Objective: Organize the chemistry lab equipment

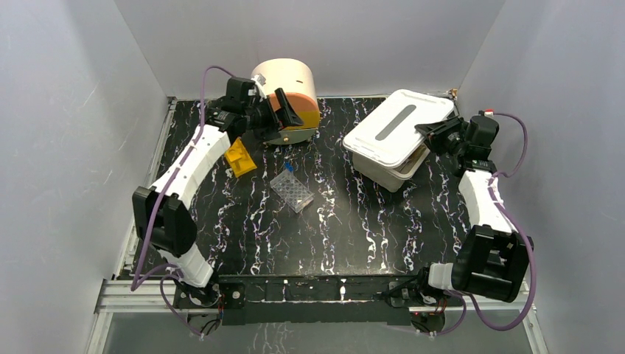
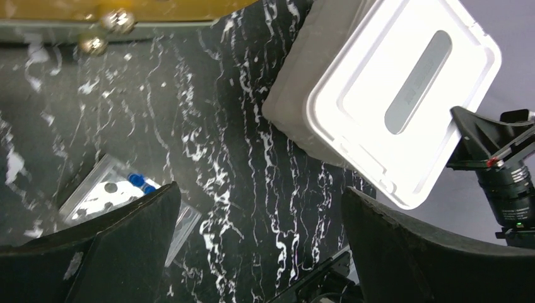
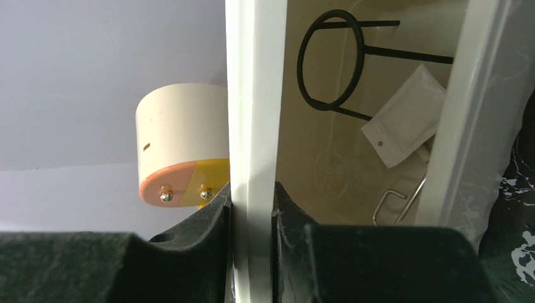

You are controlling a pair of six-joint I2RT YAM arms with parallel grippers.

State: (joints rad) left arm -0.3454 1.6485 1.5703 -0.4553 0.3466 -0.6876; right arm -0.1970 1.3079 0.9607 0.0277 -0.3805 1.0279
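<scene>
Our left gripper (image 1: 278, 114) hangs over the back of the table (image 1: 354, 228), just in front of the drawer unit (image 1: 286, 92). Its jaws stand wide apart with nothing between them; in the left wrist view marbled tabletop and a corner of the clear well plate show between the two black fingers (image 2: 101, 252).

Our right gripper (image 1: 435, 134) is closed on the right edge of the lid (image 1: 398, 125). In the right wrist view we see its pads (image 3: 217, 208) pressed against both faces of the white rim. The lid sits askew over the bin (image 1: 383, 171) and is raised on the gripper's side, so the inside shows.

The well plate (image 1: 292, 192) lies flat near the table's middle, well apart from the bin. It is clear and rectangular, turned at an angle to the table edge, with rows of small round wells. A few blue caps (image 1: 288, 167) lie at its far end; we cannot tell whether they touch it. The rack (image 1: 240, 157) is bright yellow, small and blocky, and lies left of the plate, just beside our left forearm.

Inside the bin we see a black wire ring (image 3: 331, 60) with straight rods running off it, a small white packet (image 3: 404, 117) with a punched hole, and a bent metal clip (image 3: 397, 202) near the bottom.
</scene>
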